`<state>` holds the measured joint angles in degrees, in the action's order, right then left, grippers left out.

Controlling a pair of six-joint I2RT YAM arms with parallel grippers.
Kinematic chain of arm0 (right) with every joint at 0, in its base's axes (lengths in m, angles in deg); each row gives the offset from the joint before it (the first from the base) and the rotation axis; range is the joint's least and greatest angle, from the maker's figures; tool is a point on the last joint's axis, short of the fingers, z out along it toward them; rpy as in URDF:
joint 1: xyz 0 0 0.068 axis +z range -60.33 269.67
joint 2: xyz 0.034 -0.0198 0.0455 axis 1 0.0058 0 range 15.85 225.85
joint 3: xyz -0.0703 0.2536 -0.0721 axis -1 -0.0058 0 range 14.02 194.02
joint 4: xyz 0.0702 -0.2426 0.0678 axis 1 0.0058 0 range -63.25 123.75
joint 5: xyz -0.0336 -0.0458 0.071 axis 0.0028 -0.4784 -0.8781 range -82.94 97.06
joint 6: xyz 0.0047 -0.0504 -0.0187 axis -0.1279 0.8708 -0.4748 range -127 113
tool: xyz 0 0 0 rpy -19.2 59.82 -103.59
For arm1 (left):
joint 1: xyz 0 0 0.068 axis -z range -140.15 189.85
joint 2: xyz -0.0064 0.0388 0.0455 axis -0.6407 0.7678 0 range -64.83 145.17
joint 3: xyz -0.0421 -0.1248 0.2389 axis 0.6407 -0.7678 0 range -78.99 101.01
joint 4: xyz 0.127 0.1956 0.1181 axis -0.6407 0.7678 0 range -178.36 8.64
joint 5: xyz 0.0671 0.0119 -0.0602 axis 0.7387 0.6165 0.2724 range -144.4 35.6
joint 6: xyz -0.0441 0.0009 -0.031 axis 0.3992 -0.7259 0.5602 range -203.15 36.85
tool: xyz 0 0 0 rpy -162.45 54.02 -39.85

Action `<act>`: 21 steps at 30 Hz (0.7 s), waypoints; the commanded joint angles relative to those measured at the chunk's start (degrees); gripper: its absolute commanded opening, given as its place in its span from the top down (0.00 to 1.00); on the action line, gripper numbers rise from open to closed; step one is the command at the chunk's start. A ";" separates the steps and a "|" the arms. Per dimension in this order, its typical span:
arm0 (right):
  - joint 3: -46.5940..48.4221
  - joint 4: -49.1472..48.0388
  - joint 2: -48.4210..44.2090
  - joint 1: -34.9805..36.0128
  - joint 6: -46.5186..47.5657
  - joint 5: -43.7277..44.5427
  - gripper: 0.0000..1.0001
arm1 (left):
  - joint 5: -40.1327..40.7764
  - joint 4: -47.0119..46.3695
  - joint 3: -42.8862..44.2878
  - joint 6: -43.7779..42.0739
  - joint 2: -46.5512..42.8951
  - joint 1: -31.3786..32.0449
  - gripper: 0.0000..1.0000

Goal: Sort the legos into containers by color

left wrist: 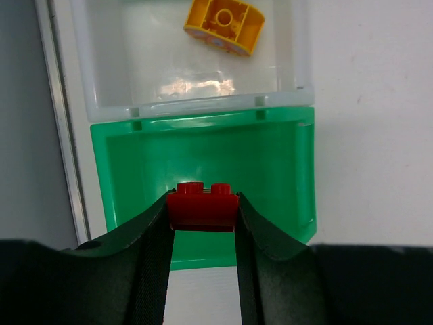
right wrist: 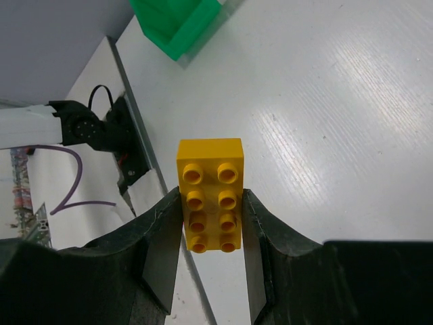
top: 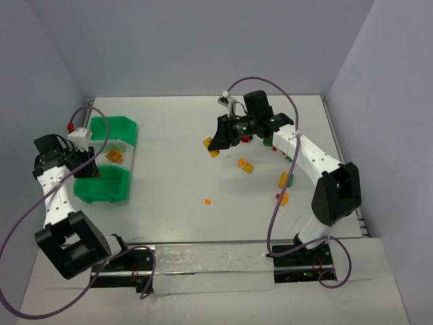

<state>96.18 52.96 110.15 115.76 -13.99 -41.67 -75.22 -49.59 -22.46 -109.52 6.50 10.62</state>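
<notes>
The red brick point(left wrist: 202, 205) and yellow brick point(right wrist: 210, 196) are glossy plastic; the green bin point(left wrist: 203, 156) translucent, shiny; the table point(left wrist: 372, 135) beside it smooth.

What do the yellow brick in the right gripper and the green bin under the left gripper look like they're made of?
Yellow brick: probably hard moulded plastic, smooth with a soft sheen; crisp edges and eight round studs.
Green bin: seemingly translucent glossy plastic; light shows through its walls, and the rim catches highlights.

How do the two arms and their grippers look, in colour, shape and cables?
The left arm and right arm have white links and black joints. A purple cable loops along each. The fingers are black, curved, with ribbed pads.
</notes>
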 commanded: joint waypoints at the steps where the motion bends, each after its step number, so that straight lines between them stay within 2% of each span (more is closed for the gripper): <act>1: 3.45 0.94 -0.08 0.80 1.91 2.50 1.00 | 3.23 -2.82 -0.99 -1.92 0.57 -0.29 0.62; 3: 3.58 0.60 0.11 1.15 1.78 2.81 1.00 | 2.55 -2.16 -0.31 -2.19 1.05 -0.30 0.49; 5: 3.31 0.19 0.20 1.24 1.39 3.00 1.00 | 1.71 -1.45 0.55 -2.01 1.42 -0.28 0.43; 9: 2.60 -1.56 0.77 1.33 -1.49 1.80 1.00 | -4.88 2.22 4.05 -2.09 2.49 -0.29 0.35; 11: 0.40 -5.29 0.80 1.33 -4.54 0.36 1.00 | -11.55 3.59 6.42 -1.92 2.38 -0.21 0.32; 14: -4.56 -15.31 -0.37 1.30 -12.63 -2.02 1.00 | -21.02 6.23 8.20 -1.79 0.76 -0.15 0.26; 16: -8.19 -25.14 -1.45 1.34 -19.93 -3.86 1.00 | -30.70 6.84 9.44 0.59 -0.27 1.11 0.17; 18: -11.48 -38.04 -1.53 1.66 -30.53 -6.37 1.00 | -41.05 5.12 10.07 7.08 -0.74 5.53 0.14; 19: -12.01 -43.12 -0.85 1.80 -35.33 -6.84 1.00 | -44.13 3.64 9.85 12.31 -0.92 8.84 0.14; 21: -12.66 -51.59 0.66 2.29 -43.26 -8.13 1.00 | -46.81 -5.44 7.37 23.78 -1.89 14.34 0.14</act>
<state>84.28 27.18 110.89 116.86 -37.34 -44.93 -103.80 -45.94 -14.75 -104.23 7.34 15.99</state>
